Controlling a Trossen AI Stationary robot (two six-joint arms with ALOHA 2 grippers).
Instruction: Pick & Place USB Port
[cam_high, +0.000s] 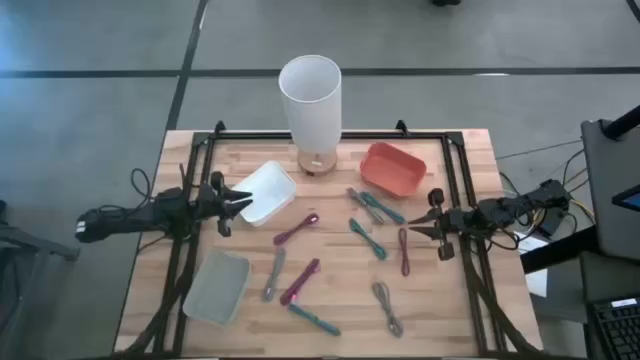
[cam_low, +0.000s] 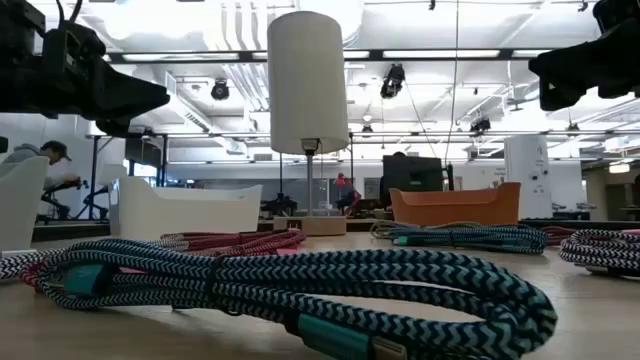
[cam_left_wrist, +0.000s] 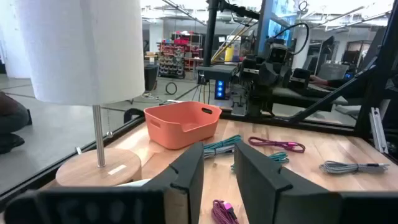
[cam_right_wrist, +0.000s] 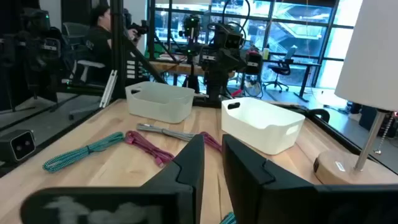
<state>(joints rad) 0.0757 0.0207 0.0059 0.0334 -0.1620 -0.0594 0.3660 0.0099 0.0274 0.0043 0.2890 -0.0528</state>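
High view: the left gripper (cam_high: 243, 203) hangs over the table's left side, its fingertips at the near edge of the white bin (cam_high: 266, 192). The right gripper (cam_high: 420, 226) hangs over the right side, pointing inward toward the cables. Both arms hold nothing.

In the left wrist view the left gripper's fingers (cam_left_wrist: 188, 171) stand slightly apart, a narrow gap between them and nothing in it. Ahead of them lie the orange bin (cam_left_wrist: 183, 123), a teal cable (cam_left_wrist: 221, 146) just beyond the fingertips, a magenta cable (cam_left_wrist: 277, 144) farther off and a grey cable (cam_left_wrist: 351, 167) off to one side. The lamp (cam_left_wrist: 87, 74) rises beside the fingers on its round wooden base, and another magenta cable end (cam_left_wrist: 222, 211) lies right below the gap.

In the right wrist view the right gripper's fingers (cam_right_wrist: 191, 163) are likewise a little apart and empty. Ahead of them sit the white bin (cam_right_wrist: 267, 124) and a pale green bin (cam_right_wrist: 160, 101); a magenta cable (cam_right_wrist: 149, 146) and a grey cable (cam_right_wrist: 165, 131) lie just past the fingertips, and a teal cable (cam_right_wrist: 84, 152) lies off to the side. A person shows in the room beyond.

The USB cables are spread across the middle of the wooden table (cam_high: 470, 150) between the two grippers, none touched: a dark red one (cam_high: 404, 251) lies nearest the right gripper's fingertips, and a magenta one (cam_high: 296, 229) lies closest to the left gripper's. Whether any cable has a plug facing a finger cannot be told.
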